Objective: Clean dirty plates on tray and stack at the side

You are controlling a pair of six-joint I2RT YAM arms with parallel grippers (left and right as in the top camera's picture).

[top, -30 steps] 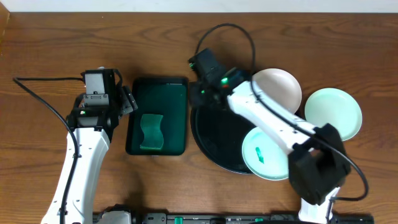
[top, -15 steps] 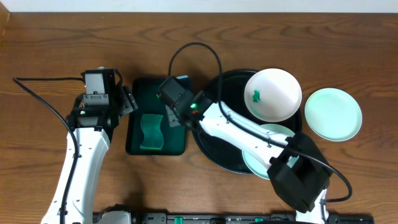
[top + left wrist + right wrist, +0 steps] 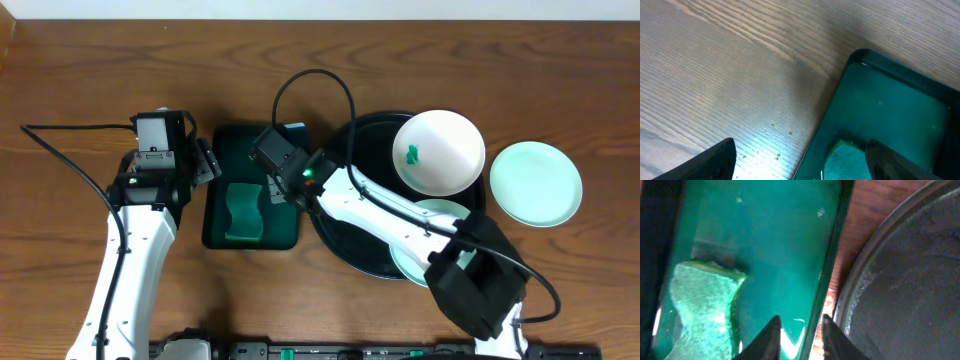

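On the round black tray point(image 3: 345, 225) rests a white plate point(image 3: 438, 152) with a small green smear, at the back right. A pale mint plate point(image 3: 432, 262) lies at the tray's front, partly under my right arm. Another mint plate point(image 3: 536, 183) sits on the table right of the tray. My right gripper point(image 3: 277, 188) point(image 3: 800, 330) hovers over the right rim of the green rectangular tray point(image 3: 252, 150) point(image 3: 785, 240), its jaws a little apart and holding nothing. The green sponge point(image 3: 243, 212) point(image 3: 700, 305) lies left of it. At that tray's left edge my left gripper point(image 3: 207, 160) point(image 3: 800, 167) stands wide open.
The green tray point(image 3: 890, 105) with the sponge point(image 3: 847, 162) lies between my two arms, close to the black tray's point(image 3: 910, 280) left rim. A black cable point(image 3: 315, 85) arcs over the back of the table. Bare wooden table point(image 3: 715, 75) spreads to the left.
My right arm swung left from the black tray's back left to the green tray, uncovering the white plate's smear. Its jaws widened, then narrowed. The left arm stayed still.
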